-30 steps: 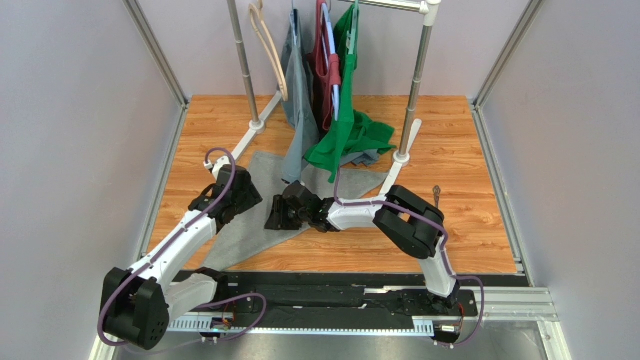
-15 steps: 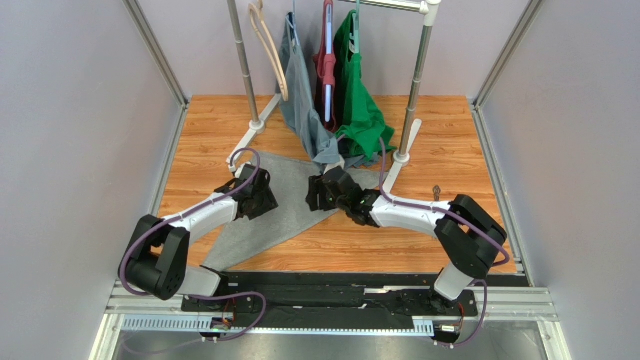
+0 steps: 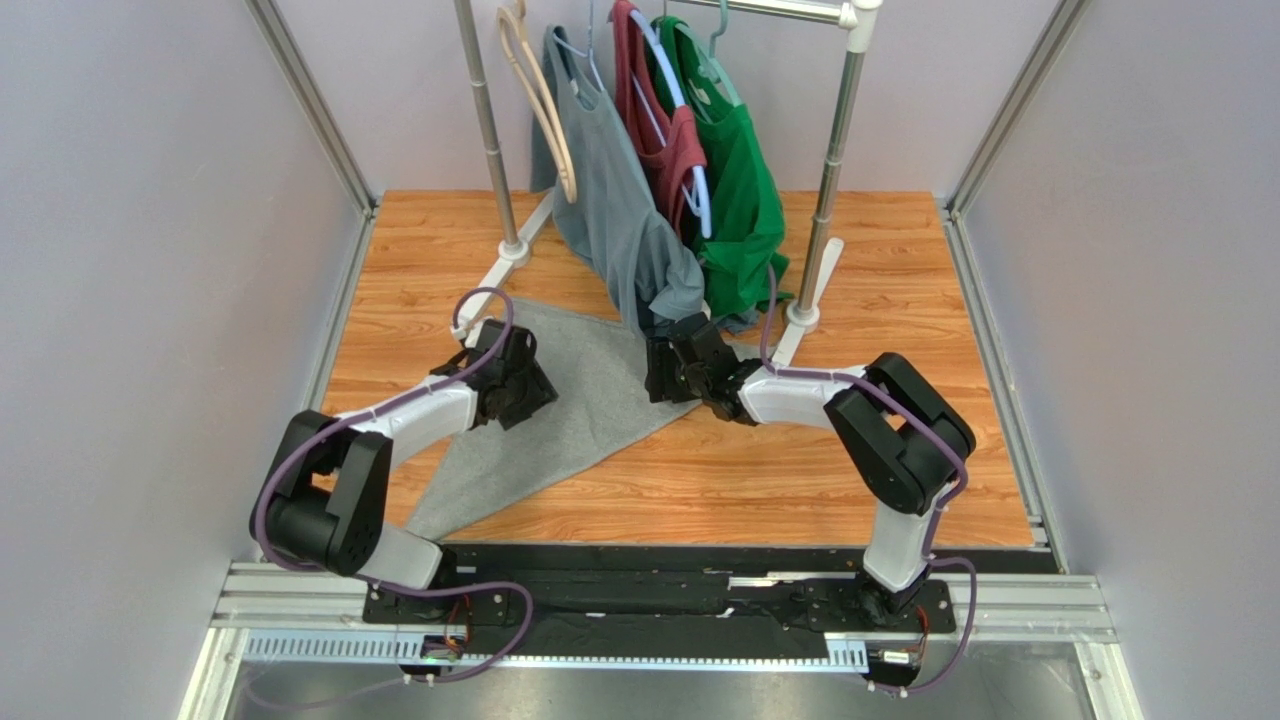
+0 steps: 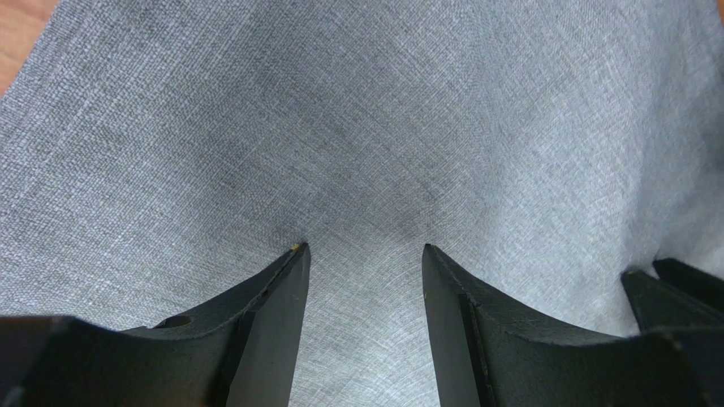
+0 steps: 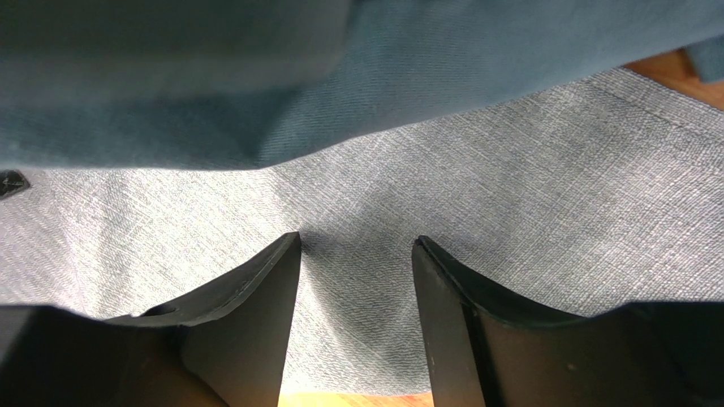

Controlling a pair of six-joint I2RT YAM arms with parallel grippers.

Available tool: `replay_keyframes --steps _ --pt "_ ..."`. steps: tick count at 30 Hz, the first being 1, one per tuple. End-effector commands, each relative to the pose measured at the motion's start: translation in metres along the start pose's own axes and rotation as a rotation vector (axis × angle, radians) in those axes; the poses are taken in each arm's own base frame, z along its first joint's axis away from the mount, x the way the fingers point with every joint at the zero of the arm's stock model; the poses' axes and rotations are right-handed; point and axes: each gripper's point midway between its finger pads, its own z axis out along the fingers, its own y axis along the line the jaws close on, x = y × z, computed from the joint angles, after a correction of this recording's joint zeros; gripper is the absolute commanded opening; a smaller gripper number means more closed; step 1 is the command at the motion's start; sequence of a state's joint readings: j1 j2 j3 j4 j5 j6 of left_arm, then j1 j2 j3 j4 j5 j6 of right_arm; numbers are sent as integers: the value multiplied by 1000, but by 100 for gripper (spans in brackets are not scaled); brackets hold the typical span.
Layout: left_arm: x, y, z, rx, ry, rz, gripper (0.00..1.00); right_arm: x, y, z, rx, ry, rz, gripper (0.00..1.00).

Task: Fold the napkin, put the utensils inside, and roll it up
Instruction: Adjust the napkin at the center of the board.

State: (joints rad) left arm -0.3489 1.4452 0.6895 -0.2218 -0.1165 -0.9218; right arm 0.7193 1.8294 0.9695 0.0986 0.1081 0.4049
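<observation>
Left end effector wide, right end effector wide — napkin under both tips

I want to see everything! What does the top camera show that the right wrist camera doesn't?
Only the top view: the whole right arm, the rack, the red shirt and the green shirt. Only the right wrist view: its jaws up close, standing open. Both: the napkin with the grey shirt hanging down over it.
</observation>
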Motion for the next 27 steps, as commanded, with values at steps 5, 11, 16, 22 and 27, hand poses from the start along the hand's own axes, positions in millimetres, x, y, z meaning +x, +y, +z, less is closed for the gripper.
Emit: replay_keyframes --steps 5,11,16,22,27 --pt "-37 3 4 -28 -26 -13 61 53 0 -9 81 141 165 55" --pt "-45 24 -1 -65 -36 30 61 64 6 -27 145 161 216 54" --pt "-47 25 6 -77 3 93 61 72 10 -37 169 171 222 54" --pt "-56 28 14 -107 13 131 60 76 8 -52 179 172 252 55" --pt "-60 24 16 -94 22 127 60 85 22 -58 154 184 267 55"
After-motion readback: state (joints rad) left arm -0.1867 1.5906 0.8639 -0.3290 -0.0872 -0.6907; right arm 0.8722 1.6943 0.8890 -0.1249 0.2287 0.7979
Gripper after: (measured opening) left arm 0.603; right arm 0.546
